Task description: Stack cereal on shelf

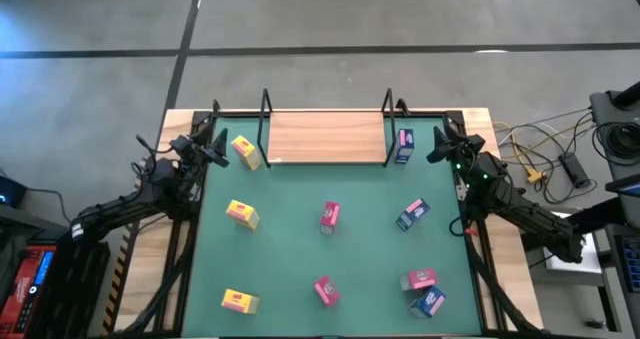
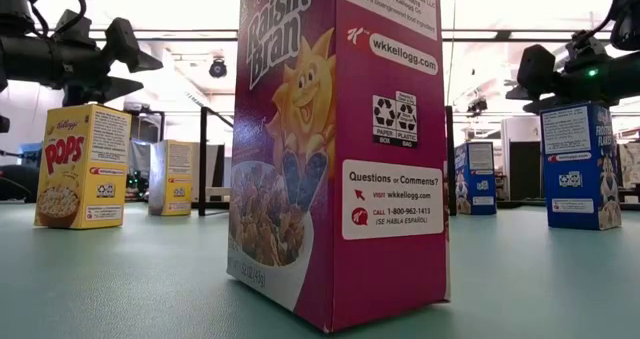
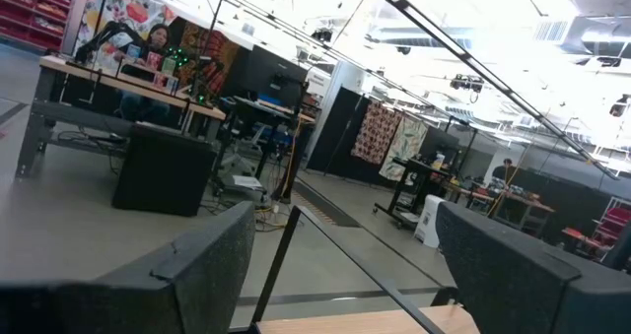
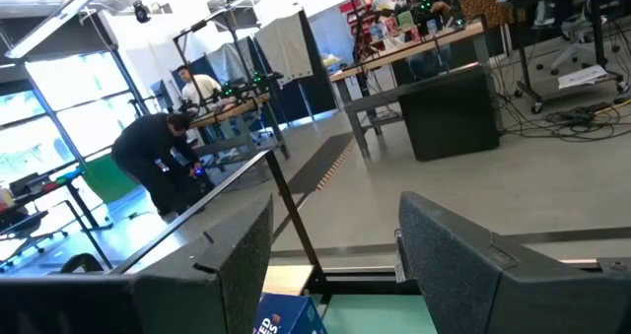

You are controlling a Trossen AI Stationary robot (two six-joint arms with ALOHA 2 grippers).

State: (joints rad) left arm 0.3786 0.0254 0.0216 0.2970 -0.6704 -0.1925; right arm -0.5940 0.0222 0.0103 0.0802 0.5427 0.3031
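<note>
The wooden shelf (image 1: 326,137) was seen lying at the far edge of the green tabletop (image 1: 290,249), bare of boxes, with black wire uprights at its two ends. All nine cereal boxes were found on the tabletop.

A yellow box (image 1: 245,151) stood just beside the shelf's left end, and a blue box (image 1: 404,145) just beside its right end. Further yellow boxes were placed at mid-left (image 1: 242,214) and near-left (image 1: 240,301). Pink boxes were seen at the centre (image 1: 329,215), at near-centre (image 1: 326,290) and at near-right (image 1: 418,278); the last was touching a blue box (image 1: 428,301). Another blue box (image 1: 412,214) lay at mid-right. In the low view, the near-centre pink box (image 2: 335,149) filled the foreground, standing upright.

The left claw (image 1: 213,142) was held above the far-left corner, near the yellow box, its fingers (image 3: 187,275) spread wide and nothing gripped. The right claw (image 1: 441,140) was held above the far-right corner, near the blue box; its fingers (image 4: 463,265) were parted with nothing between them.
</note>
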